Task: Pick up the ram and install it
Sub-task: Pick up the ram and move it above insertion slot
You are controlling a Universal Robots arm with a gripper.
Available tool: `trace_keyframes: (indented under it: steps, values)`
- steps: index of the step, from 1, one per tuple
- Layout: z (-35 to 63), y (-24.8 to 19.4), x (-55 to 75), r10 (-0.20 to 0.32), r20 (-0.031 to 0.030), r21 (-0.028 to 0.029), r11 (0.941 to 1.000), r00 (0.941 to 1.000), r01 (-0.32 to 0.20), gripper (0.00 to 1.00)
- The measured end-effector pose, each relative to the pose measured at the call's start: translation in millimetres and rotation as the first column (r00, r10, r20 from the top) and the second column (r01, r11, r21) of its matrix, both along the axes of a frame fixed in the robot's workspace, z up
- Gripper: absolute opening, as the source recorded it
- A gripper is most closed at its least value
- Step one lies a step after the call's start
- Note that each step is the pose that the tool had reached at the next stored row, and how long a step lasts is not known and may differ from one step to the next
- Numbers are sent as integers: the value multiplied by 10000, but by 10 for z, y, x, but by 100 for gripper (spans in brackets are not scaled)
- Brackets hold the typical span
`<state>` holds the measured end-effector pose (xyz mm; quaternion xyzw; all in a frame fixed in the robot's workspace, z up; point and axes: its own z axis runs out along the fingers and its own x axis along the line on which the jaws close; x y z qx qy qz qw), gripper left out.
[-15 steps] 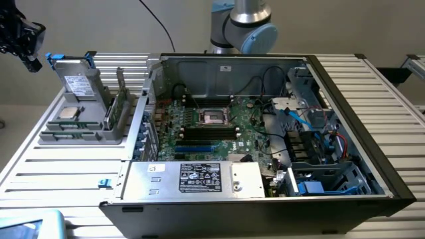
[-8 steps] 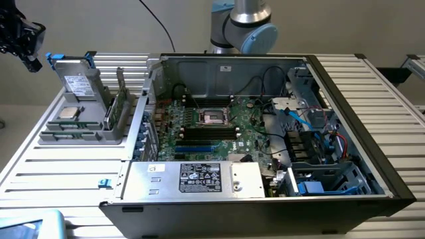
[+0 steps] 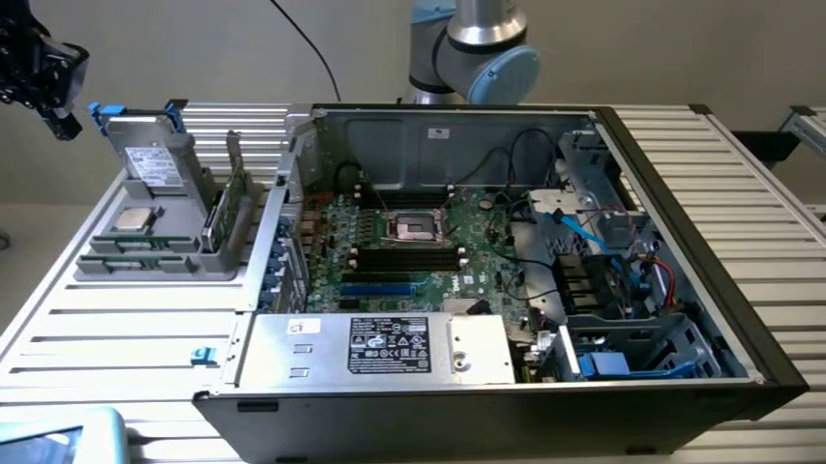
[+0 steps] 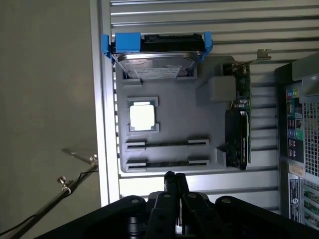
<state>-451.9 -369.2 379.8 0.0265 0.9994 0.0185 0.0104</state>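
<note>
The pincer (image 4: 174, 175) hangs clenched on nothing, clear above the counter (image 3: 103, 329). The ram (image 4: 167, 163) sits on edge in the grey holder (image 4: 179, 114), in the slot nearest the pincer. The silver chip (image 4: 142, 115) and the drive (image 4: 157, 59) lie farther off.

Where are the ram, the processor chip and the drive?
ram (image 4: 167, 163), wrist view, mid-length on the stick's thin edge
processor chip (image 4: 142, 115), wrist view, middle of its silver lid
drive (image 4: 154, 60), wrist view, middle of its metal face
</note>
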Motion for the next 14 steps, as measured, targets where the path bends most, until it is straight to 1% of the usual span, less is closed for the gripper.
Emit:
trace_keyframes:
  steps: [4, 6, 8, 11, 14]
  values:
    - [0, 0, -1, 116, 1, -7, 9999, 9999, -116, 11]
    - [0, 0, -2, 392, -1, -9, 9992, 9992, -392, 11]
    - [-1, 1, -3, 754, 0, -8, 9972, 9972, -754, 11]
    - [-3, 0, -3, 1304, 2, -8, 9915, 9915, -1304, 11]
    - [-4, 0, -3, 1846, 2, -8, 9828, 9828, -1846, 11]
